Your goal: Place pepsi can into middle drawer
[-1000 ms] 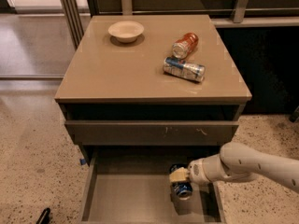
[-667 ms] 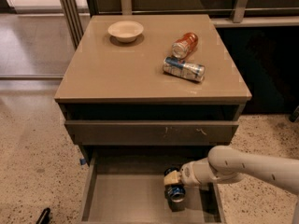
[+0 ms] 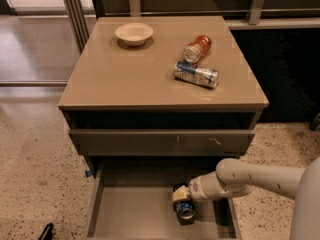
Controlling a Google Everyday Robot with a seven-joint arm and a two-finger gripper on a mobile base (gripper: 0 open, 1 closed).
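Note:
The pepsi can (image 3: 185, 209), dark blue with a silver end showing, is down inside the open middle drawer (image 3: 135, 216), low over the right part of its floor. My gripper (image 3: 181, 198) reaches in from the right on the white arm (image 3: 250, 179) and is opening at the can's upper part. The can is tilted, with its silver end facing up towards the camera. I cannot tell whether the can touches the drawer floor.
The closed drawer with pale scratches (image 3: 160, 142) sits just above the open one. On the cabinet top lie an orange-red can (image 3: 197, 48), a silver-and-light-blue can (image 3: 196, 74) and a white bowl (image 3: 134, 33). Speckled floor lies to the left.
My gripper has moved left, deeper over the drawer floor, carrying the pepsi can with it. The things on the cabinet top have not moved.

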